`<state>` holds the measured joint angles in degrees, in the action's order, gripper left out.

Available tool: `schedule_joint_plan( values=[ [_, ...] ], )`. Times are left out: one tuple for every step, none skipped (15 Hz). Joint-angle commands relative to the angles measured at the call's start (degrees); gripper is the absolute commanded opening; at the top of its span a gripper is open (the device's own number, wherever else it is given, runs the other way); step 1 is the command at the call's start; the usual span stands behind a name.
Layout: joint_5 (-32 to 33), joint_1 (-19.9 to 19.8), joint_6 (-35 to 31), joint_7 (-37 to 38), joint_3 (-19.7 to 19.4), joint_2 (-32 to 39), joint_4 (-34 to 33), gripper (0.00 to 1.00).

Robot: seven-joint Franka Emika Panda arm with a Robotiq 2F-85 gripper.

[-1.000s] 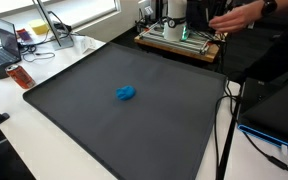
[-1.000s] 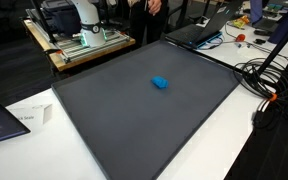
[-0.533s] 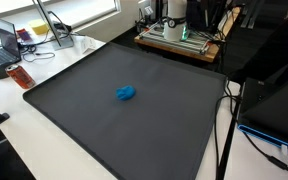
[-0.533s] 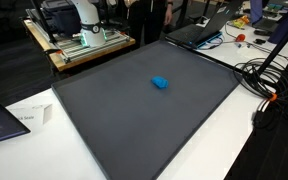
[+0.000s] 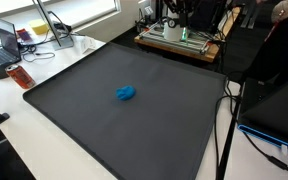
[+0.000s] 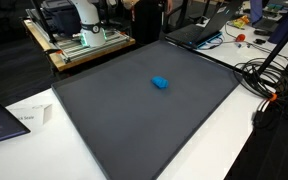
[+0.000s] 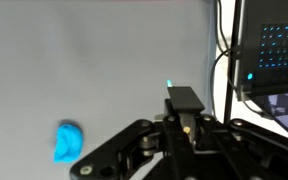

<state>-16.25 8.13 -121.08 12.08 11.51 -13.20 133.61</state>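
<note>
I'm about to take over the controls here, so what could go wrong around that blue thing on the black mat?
1. The gripper is shut, and the blue object lies well off to its side in the wrist view. Coming straight down would likely miss it or knock it across the black mat.
2. Loose cables lie beside the mat's edge in an exterior view; a wide sweep might snag them.
</note>
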Motion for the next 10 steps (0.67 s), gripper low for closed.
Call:
schedule_joint_plan(
  values=[
    [6.05,-1.76,0.99,6.01,-0.46,6.5,-6.71,0.07],
    [3.17,-0.58,-0.31,2.76,-0.83,3.08,-2.45,0.12],
    [4.25,-0.97,-0.27,3.73,-0.99,4.47,-3.8,0.12],
    [4.67,-1.16,-0.24,4.12,-1.11,5.53,-4.84,0.12],
    [4.87,-1.19,-0.22,4.31,-1.15,6.2,-5.44,0.12],
    [4.91,-1.18,-0.22,4.43,-1.15,6.49,-5.73,0.12],
    [4.93,-1.17,-0.19,4.48,-1.14,6.54,-5.82,0.12],
    [4.93,-1.17,-0.18,4.51,-1.14,6.53,-5.86,0.12],
    [4.93,-1.17,-0.17,4.53,-1.14,6.53,-5.9,0.12],
    [4.93,-1.17,-0.16,4.55,-1.14,6.54,-5.94,0.06]
  ],
)
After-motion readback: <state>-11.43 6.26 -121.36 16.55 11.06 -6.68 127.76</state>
